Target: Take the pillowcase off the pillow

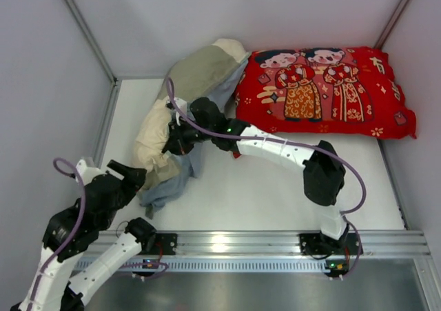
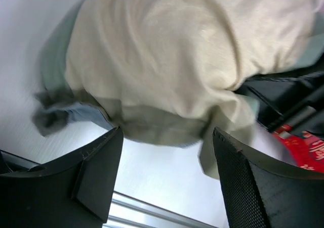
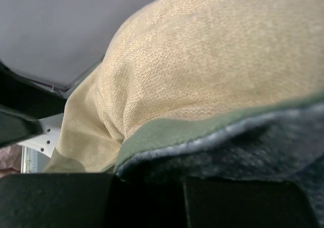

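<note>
The pillowcase (image 1: 180, 83) lies bunched at the back left, with a sage-green panel at the far end, cream in the middle and blue-grey reverse (image 1: 169, 187) trailing toward me. The white pillow is hidden inside it; I cannot pick it out. My right gripper (image 1: 180, 136) is buried in the middle of the cloth. In the right wrist view its jaws (image 3: 182, 180) are closed on the green and blue-grey hem (image 3: 212, 142). My left gripper (image 1: 132, 176) is open and empty just before the cloth's near end. In the left wrist view (image 2: 167, 132) the cream cloth (image 2: 177, 51) hangs beyond its fingertips.
A red pillow printed with two cartoon figures (image 1: 324, 90) lies at the back right, touching the pillowcase's far end. Grey walls close in the left, back and right. A metal rail (image 1: 227, 245) runs along the near edge.
</note>
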Available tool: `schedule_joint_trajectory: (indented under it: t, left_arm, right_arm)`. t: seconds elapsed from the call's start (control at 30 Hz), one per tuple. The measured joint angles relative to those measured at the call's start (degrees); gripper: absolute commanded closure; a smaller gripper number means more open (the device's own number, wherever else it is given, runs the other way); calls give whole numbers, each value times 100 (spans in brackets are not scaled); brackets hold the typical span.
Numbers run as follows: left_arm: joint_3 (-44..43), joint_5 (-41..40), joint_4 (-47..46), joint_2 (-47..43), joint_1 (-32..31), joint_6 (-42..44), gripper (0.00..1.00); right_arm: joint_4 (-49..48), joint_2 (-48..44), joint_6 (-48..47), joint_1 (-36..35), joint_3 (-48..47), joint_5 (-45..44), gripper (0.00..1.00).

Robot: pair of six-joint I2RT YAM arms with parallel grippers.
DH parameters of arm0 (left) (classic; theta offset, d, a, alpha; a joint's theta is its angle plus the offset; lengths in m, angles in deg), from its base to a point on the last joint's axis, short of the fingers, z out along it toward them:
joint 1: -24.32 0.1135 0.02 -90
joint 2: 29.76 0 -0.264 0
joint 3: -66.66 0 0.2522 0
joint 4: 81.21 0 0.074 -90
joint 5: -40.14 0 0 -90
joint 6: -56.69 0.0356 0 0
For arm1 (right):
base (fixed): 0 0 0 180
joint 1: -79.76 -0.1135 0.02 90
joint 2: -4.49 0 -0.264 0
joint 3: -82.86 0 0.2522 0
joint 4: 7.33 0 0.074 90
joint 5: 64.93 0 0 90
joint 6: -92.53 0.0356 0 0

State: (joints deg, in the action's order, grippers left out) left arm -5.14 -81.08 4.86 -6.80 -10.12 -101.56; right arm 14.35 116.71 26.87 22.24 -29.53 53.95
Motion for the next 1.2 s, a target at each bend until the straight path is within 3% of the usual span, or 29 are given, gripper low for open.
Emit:
schedule_joint_trajectory:
  t: [0.3, 0.4, 0.43, 0.73, 1.2]
  left_arm:
    - [-769, -15, 175, 72, 0, 573, 17]
    - [-774, 208, 72, 409, -2, 855, 11]
    - [-772, 275, 9, 468, 0, 905, 1]
    - [-669, 232, -461, 485, -11, 750, 1]
    - [166, 118, -992, 507, -11, 363, 2]
  right_arm:
    - [144, 466, 149, -2, -800, -118, 100]
    - [177, 466, 319, -2, -793, -144, 100]
    - [173, 466, 372, -2, -793, -144, 100]
    - [-31, 216, 846, -4, -229, 223, 100]
    - [-994, -750, 1419, -7, 1115, 911, 100]
